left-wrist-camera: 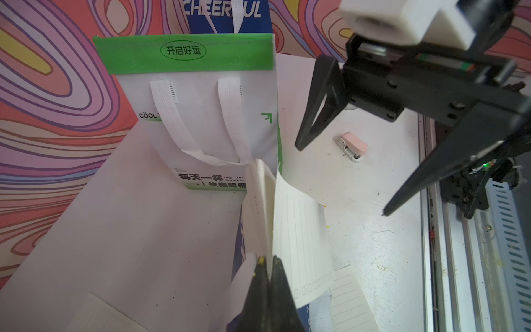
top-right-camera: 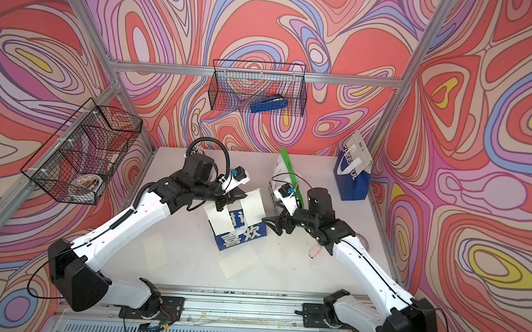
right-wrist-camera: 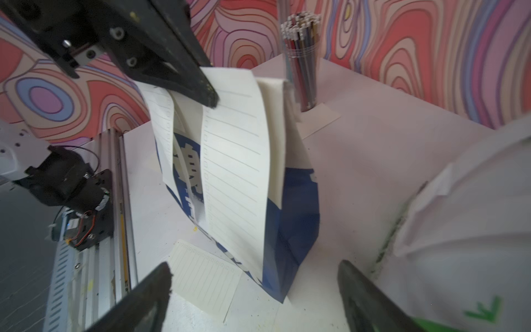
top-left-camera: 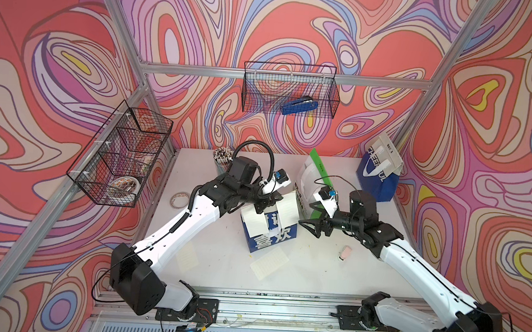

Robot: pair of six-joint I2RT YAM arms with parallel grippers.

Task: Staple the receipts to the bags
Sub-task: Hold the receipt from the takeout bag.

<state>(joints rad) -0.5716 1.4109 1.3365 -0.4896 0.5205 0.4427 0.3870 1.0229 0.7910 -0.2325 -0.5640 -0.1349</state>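
Your left arm point(top-left-camera: 175, 230) and right arm point(top-left-camera: 416, 267) both wear white shells between black joint housings, with thin black cables running along them. Your right gripper point(left-wrist-camera: 342, 180) has black, tapered fingers point(left-wrist-camera: 448, 175) and round screw heads on its black block.

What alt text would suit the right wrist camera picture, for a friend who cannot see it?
A shut left gripper pinches a lined receipt at the top of a standing blue-white bag. A loose receipt lies on the table; the right gripper is open.
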